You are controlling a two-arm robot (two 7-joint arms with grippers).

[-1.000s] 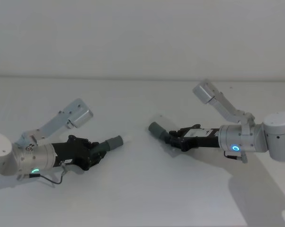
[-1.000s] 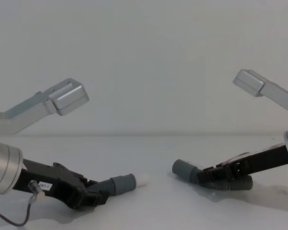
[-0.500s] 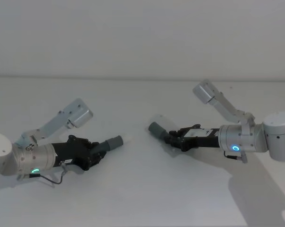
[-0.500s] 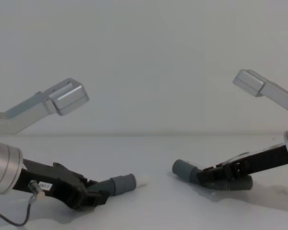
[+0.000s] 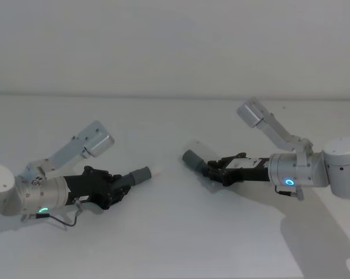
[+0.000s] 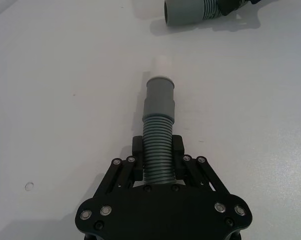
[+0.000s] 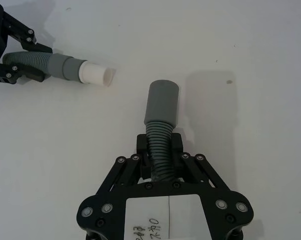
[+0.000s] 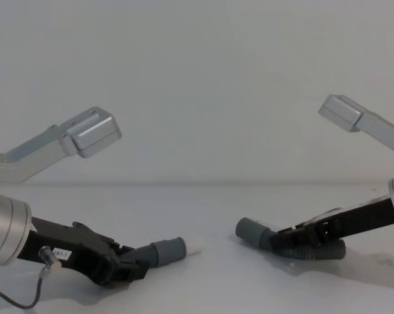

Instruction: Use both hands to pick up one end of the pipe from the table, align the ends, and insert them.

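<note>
While holding both pieces down near the table (image 5: 175, 244), take stock before moving. First the left gripper (image 6: 158, 150): jaws clamped on the ribs of the left hose piece (image 6: 157, 132), a little behind its grey cuff (image 6: 159, 97), with the white tip (image 6: 164, 63) pointing out toward the middle of the table. Then the right gripper (image 7: 159, 145): likewise gripping tight on the ribs of the right hose piece (image 7: 158, 131), just behind the plain cuff (image 7: 163, 102). From the chest, tail of that hose curled back beneath the gripper, seemingly resting on the table. Cuffs well apart and not in line: white tip aimed past the mouth of the plain cuff rather than into it.

Judged to be the lift-and-align step. To do it well, raise both ends clear of the table first, to avoid dragging. Next, turn the wrists to set the two cuffs face to face on one straight line, checking from above and from the side. Only then close the gap, slowly. Expect some bend in the ribbed hose beyond the jaws, so keep the push straight along that line, never sideways; otherwise, risk of the tip catching on the rim and the hose buckling. Better to hold one side steady and feed with the other.
</note>
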